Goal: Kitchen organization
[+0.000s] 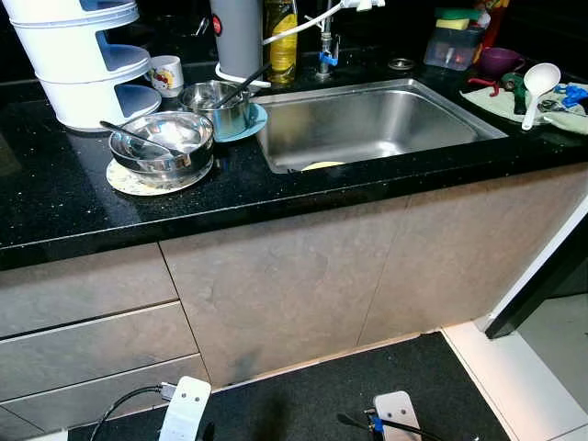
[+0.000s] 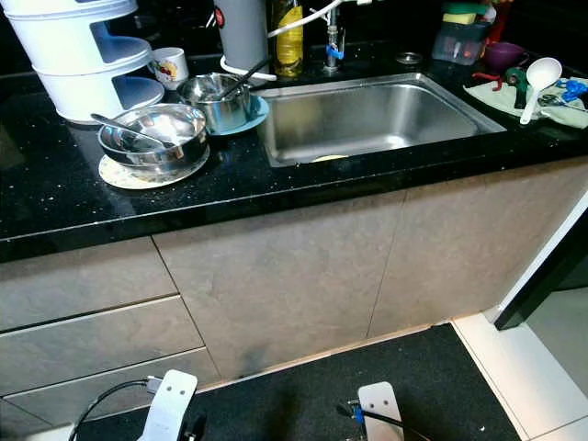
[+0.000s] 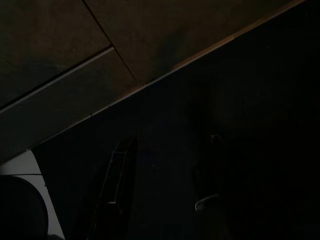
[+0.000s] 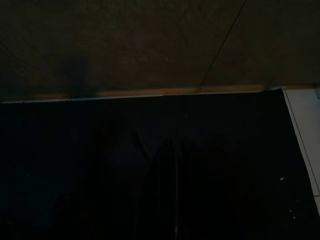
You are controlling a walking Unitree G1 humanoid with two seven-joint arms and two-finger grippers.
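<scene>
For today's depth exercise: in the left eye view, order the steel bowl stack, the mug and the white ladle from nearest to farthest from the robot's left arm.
1. Bowl stack, counter's left front, above the left arm.
2. Mug, behind it.
3. Ladle, far right, past the sink.

The sink (image 1: 377,119) is set in the counter (image 1: 83,207), right of centre. Left of it, stacked bowls (image 1: 163,144) sit on a plate (image 1: 129,181); behind them, a pot (image 1: 216,106). A rack (image 1: 83,55) stands far left. A ladle (image 1: 537,87) lies right of the sink. Cabinets (image 1: 294,285) are below; a mat (image 1: 303,400) lies before them.
</scene>
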